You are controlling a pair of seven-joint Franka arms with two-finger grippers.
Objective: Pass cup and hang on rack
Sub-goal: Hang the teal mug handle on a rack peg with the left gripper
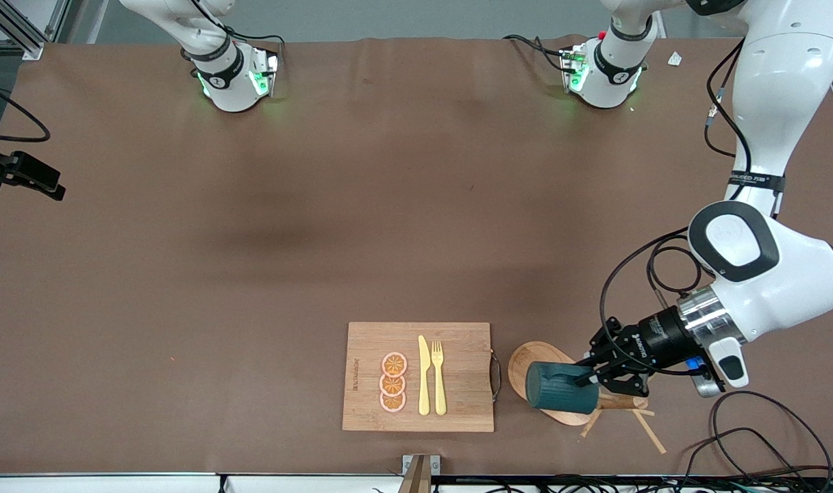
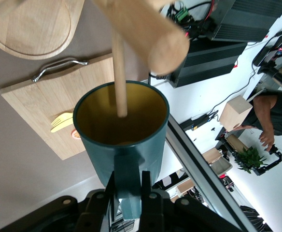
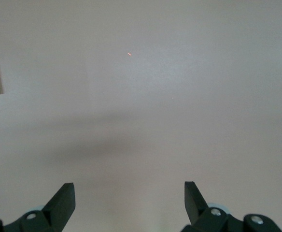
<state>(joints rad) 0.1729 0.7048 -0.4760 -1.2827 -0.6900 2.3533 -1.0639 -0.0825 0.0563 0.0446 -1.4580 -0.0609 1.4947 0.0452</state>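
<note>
In the front view a bamboo cutting board point(image 1: 418, 376) with a metal handle point(image 1: 496, 375) lies at the table's point(image 1: 252, 239) edge nearest the camera, carrying three orange slices point(image 1: 393, 382), a yellow knife point(image 1: 424, 375) and a yellow fork point(image 1: 438, 376). Just beside it, toward the left arm's end, stands the rack point(image 1: 536, 359), its oval base partly covered by the teal cup point(image 1: 562, 387), which the left gripper point(image 1: 594, 375) holds tipped on its side over that base, pegs showing past it. In the left wrist view the left gripper point(image 2: 128, 193) pinches the cup's handle point(image 2: 127, 186), and a rack peg point(image 2: 119, 72) reaches into the cup point(image 2: 121, 130) mouth beside the thick central post point(image 2: 148, 29). In the right wrist view the right gripper point(image 3: 129, 198) hangs with fingers point(image 3: 63, 200) spread wide and empty over bare table point(image 3: 146, 96), the arm waiting.
</note>
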